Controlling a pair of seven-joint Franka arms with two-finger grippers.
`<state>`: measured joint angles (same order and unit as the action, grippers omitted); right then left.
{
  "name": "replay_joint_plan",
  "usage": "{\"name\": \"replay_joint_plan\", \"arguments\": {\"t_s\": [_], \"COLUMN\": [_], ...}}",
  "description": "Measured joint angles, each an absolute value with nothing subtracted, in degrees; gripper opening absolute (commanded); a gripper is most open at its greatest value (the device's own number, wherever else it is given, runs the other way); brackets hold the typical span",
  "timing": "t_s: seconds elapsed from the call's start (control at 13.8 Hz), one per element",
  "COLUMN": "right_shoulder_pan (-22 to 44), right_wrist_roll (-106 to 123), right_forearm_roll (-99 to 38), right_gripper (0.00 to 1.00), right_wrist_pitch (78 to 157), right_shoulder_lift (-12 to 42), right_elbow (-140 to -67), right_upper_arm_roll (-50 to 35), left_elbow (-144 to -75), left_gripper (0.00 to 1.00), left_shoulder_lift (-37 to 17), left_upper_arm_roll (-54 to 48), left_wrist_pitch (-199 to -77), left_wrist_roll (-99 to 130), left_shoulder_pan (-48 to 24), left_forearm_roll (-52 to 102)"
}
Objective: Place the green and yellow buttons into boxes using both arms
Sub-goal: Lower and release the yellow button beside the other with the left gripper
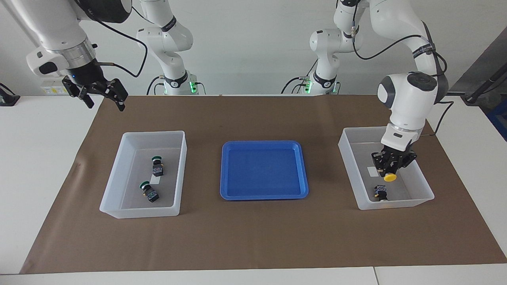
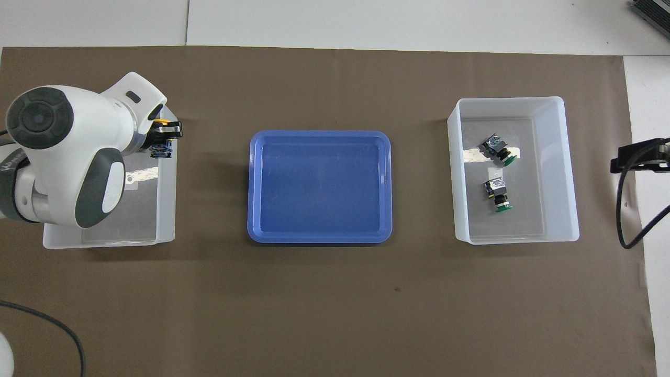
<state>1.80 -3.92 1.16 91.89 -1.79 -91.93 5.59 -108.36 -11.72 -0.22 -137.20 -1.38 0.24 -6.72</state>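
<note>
Two green buttons (image 1: 157, 165) (image 1: 148, 191) lie in the translucent box (image 1: 181, 170) toward the right arm's end; they also show in the overhead view (image 2: 500, 149) (image 2: 497, 195) in that box (image 2: 556, 167). My left gripper (image 1: 390, 169) is above the other box (image 1: 348, 166) and is shut on a yellow button (image 1: 390, 177), cap sideways. A second yellow button (image 1: 381, 192) lies on that box's floor, farther from the robots. In the overhead view the left arm covers most of this box (image 2: 166, 209). My right gripper (image 1: 105, 102) is open and empty, raised over the paper's side edge.
A shallow blue tray (image 1: 263, 143) (image 2: 319, 135) lies between the two boxes with nothing in it. Brown paper (image 1: 253, 237) covers the table. The right gripper's black tip (image 2: 641, 156) shows at the overhead view's edge.
</note>
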Motion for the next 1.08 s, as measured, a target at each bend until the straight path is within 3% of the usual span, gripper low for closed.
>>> {"name": "replay_joint_plan", "arguments": {"t_s": [0.8, 0.87, 1.01, 1.08], "right_shoulder_pan": [3.5, 3.7, 3.9, 4.0], "right_wrist_roll": [-3.9, -3.9, -3.9, -3.9], "right_forearm_roll": [1.1, 1.1, 1.1, 1.1], "right_gripper": [1.0, 1.0, 1.0, 1.0], "right_wrist_pitch": [91.6, 91.6, 91.6, 91.6], "right_shoulder_lift": [-1.8, -1.8, -1.8, -1.8], "right_elbow": [-92.1, -92.1, -92.1, -92.1], "right_upper_arm_roll": [8.1, 8.1, 8.1, 8.1], "left_elbow": [-106.0, -106.0, -106.0, -106.0], "left_gripper": [0.0, 0.03, 0.29, 0.36], "left_shoulder_lift": [-22.7, -23.5, -24.2, -24.2], "left_upper_arm_roll": [-0.3, -0.3, -0.4, -0.4], "left_wrist_pitch": [-149.9, -151.2, -151.9, -152.1], "left_wrist_roll": [-4.7, -4.7, -4.7, -4.7], "left_shoulder_pan": [4.3, 4.5, 4.7, 4.8], "left_forearm_roll": [-2.2, -2.2, -2.2, -2.1]}}
